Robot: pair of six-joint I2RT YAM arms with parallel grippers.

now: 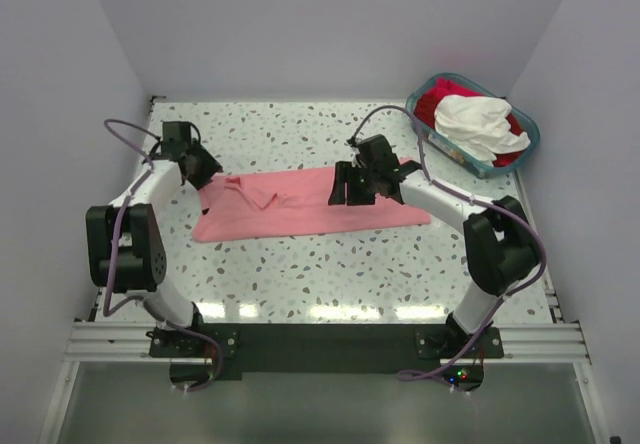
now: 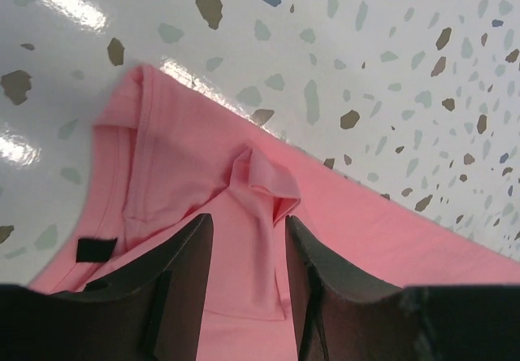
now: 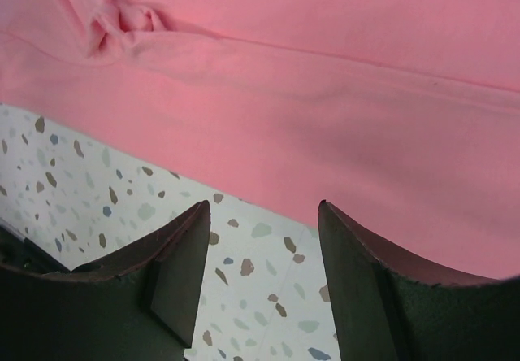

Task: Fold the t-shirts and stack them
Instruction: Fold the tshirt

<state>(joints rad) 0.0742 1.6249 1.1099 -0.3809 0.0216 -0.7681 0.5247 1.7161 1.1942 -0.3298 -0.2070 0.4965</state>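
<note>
A salmon-pink t-shirt [image 1: 290, 209] lies as a long folded strip across the middle of the table. My left gripper [image 1: 205, 177] is at its left end, low over the cloth. In the left wrist view the shirt [image 2: 187, 154] shows its dark neck tag [image 2: 96, 250], and my left gripper [image 2: 248, 224] is open with a raised crease between the jaws. My right gripper [image 1: 352, 194] hovers over the shirt's right part. In the right wrist view it [image 3: 264, 210] is open and empty over the shirt, close to the shirt's edge [image 3: 325, 109]. A white t-shirt [image 1: 475, 124] and a red one [image 1: 436, 98] lie in the basket.
The teal-blue plastic basket [image 1: 452, 155] stands at the back right corner, close to the right arm. The speckled table [image 1: 300, 274] runs in front of the shirt. Walls close in on the left, back and right.
</note>
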